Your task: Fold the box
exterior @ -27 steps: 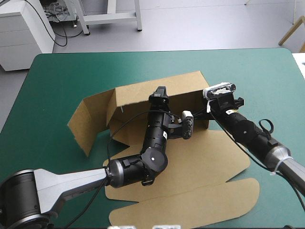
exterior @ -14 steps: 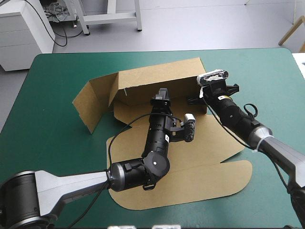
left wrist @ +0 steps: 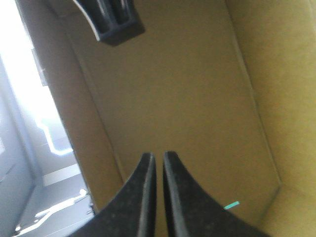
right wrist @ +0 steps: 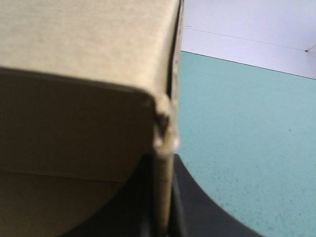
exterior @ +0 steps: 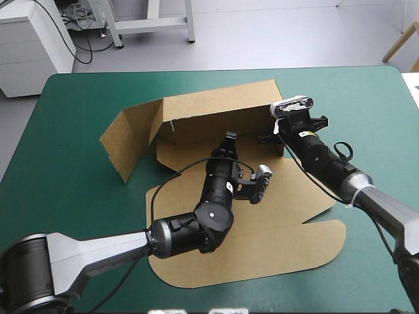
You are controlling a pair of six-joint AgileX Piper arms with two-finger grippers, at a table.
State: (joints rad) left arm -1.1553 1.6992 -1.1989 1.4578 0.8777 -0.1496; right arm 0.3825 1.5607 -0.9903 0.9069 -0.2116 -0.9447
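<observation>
The box (exterior: 216, 114) sits mid-table, a little toward the far edge, and is only part-formed. Its long far wall (exterior: 196, 111) stands up, and the left end flap (exterior: 127, 147) stands too but swings outward instead of tucking in. The floor panel (exterior: 190, 154) lies flat, and the rounded lid (exterior: 262, 255) is spread flat toward the near edge. My right gripper (exterior: 276, 135) is at the right end of that far wall; in my right wrist view the board's corner edge runs straight down between my black fingers (right wrist: 190, 202), so I have that corner pinched, all but closed on the sheet. My left gripper (exterior: 229, 139) is inside the box over the floor panel, aimed at the crease under the far wall. Its two fingers (left wrist: 148, 187) are pressed together into one point and carry nothing. Around the box the teal-green cover (exterior: 78, 104) lies bare. I judge this to be the wall-raising step: the back is up and the ends are not yet tucked. Next I should move the left gripper out of the box to the table's left side while the right hand keeps its hold in place. The pinch must be firm enough that the board does not slip, and the left hand's move slow enough that the raised wall does not fall back.
</observation>
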